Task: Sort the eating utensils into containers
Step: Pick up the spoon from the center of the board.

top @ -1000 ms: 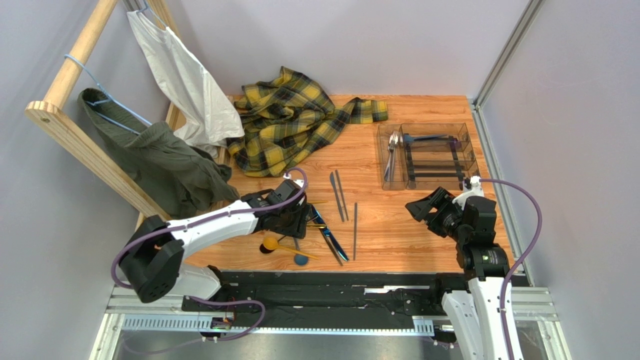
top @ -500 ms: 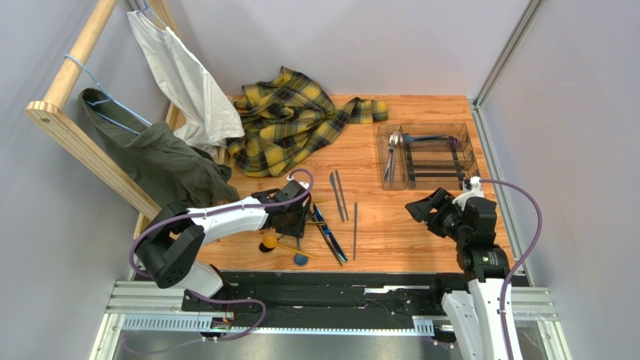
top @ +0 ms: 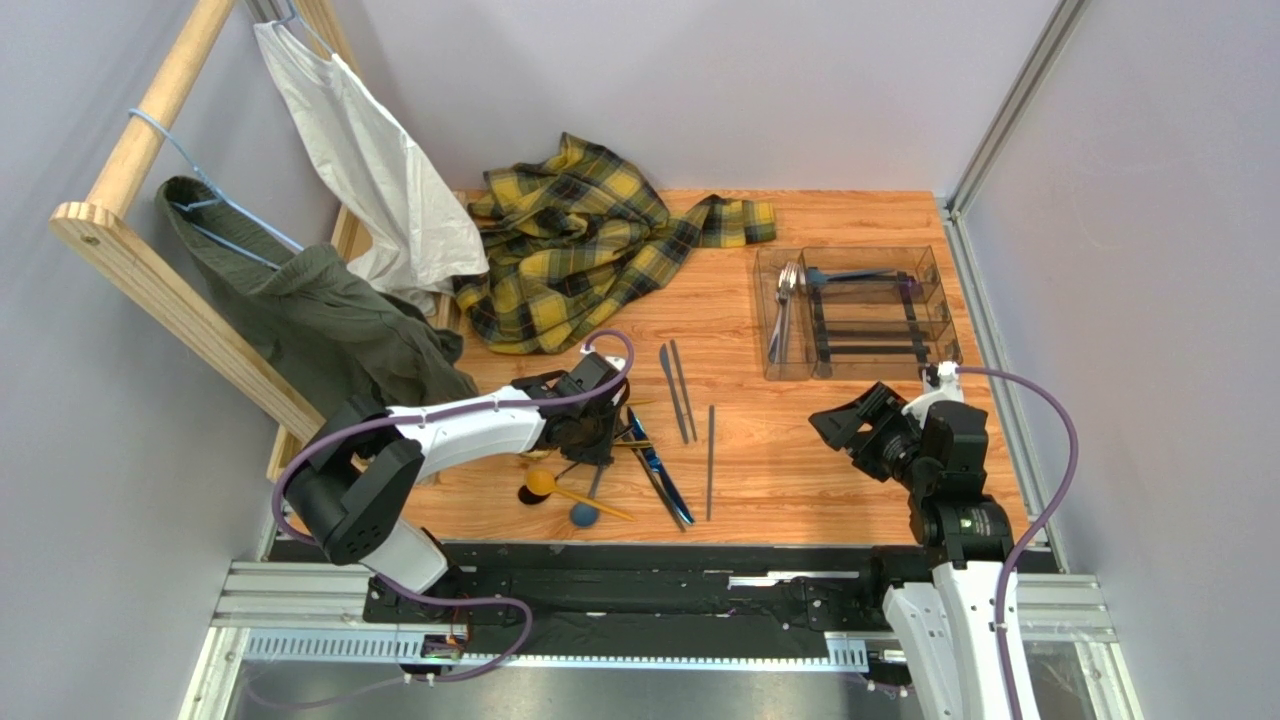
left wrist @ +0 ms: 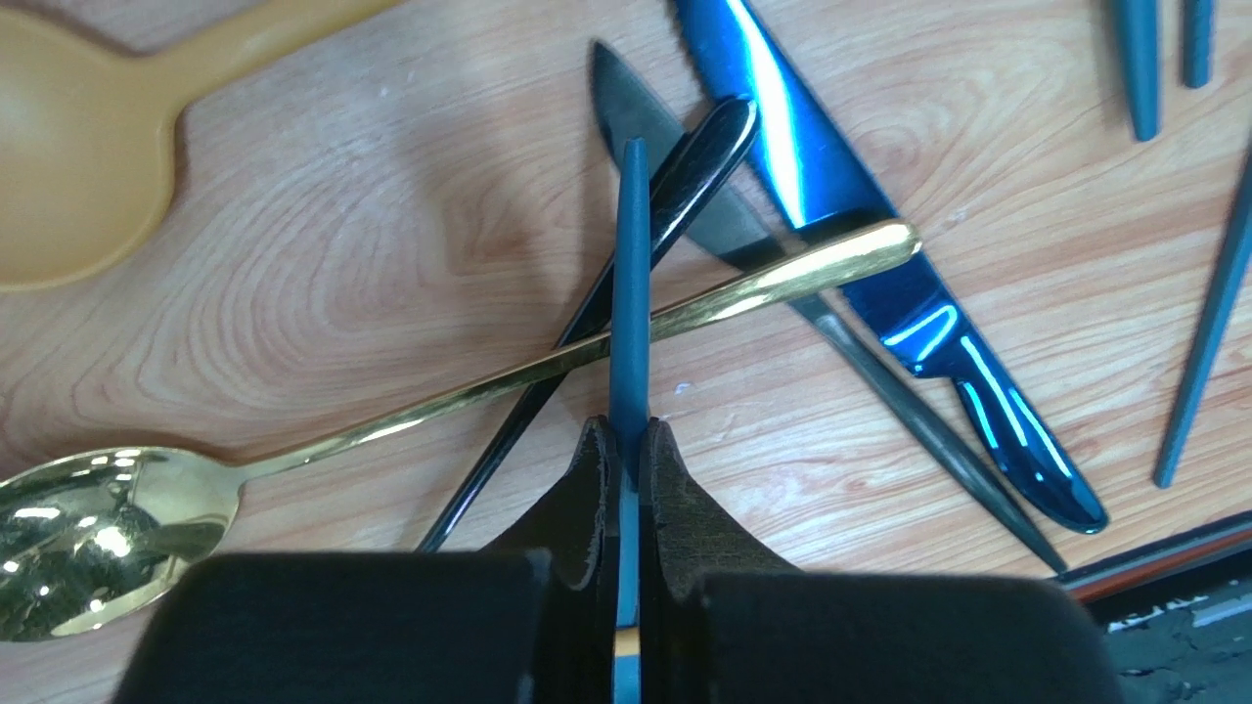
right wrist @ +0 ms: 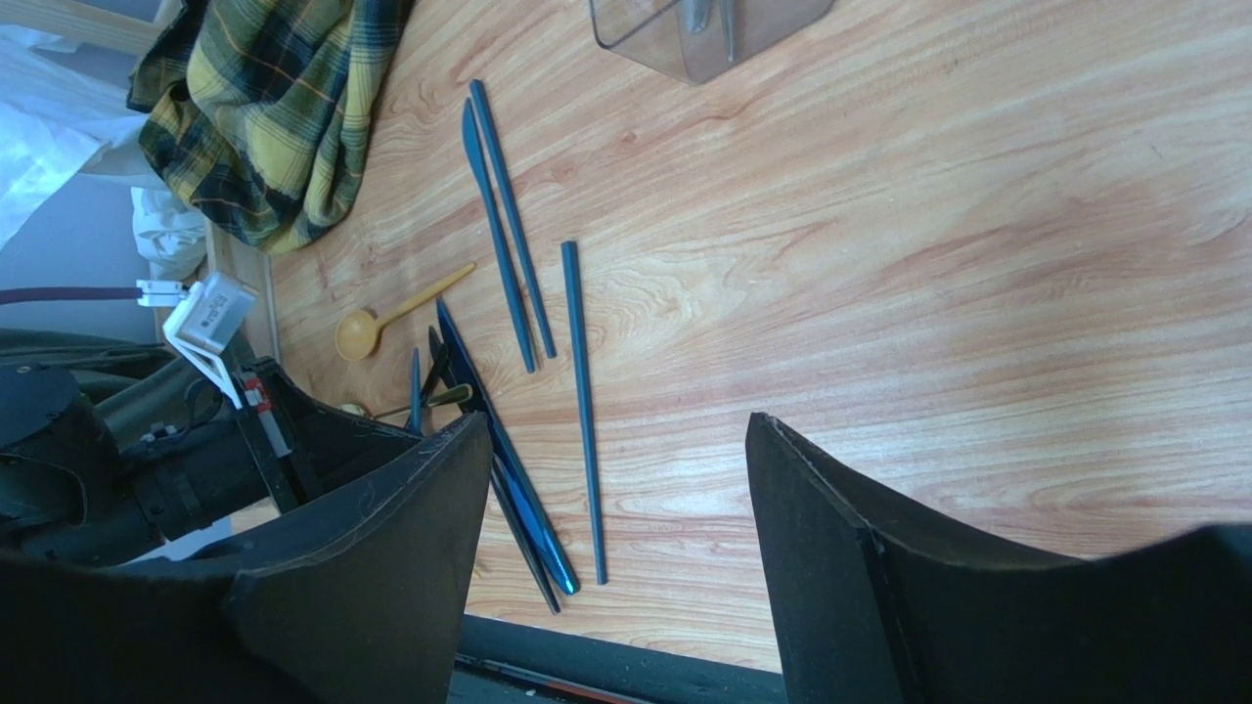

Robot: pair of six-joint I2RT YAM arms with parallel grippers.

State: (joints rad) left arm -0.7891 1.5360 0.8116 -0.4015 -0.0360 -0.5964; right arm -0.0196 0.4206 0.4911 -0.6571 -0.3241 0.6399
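Left fingers (left wrist: 588,492) are pressed together on a slim teal handle (left wrist: 632,294), pinching it edge-on. It is probably a teal spoon, since the top view shows a teal bowl just behind the grip, though the join is hidden. The handle crosses over a gold spoon (left wrist: 441,398) and a black handle (left wrist: 691,162). Beside them lie a dark grey knife (left wrist: 955,455) and an iridescent blue knife (left wrist: 779,132), all on the bench (left wrist: 368,250). This pile sits well left of the clear tray (top: 947,323), nearer the arm bases. Right fingers (right wrist: 368,587) are spread wide, gripping nothing, hovering near the tray on its base side. Silver pieces (top: 784,300) lie in the tray's leftmost compartment.
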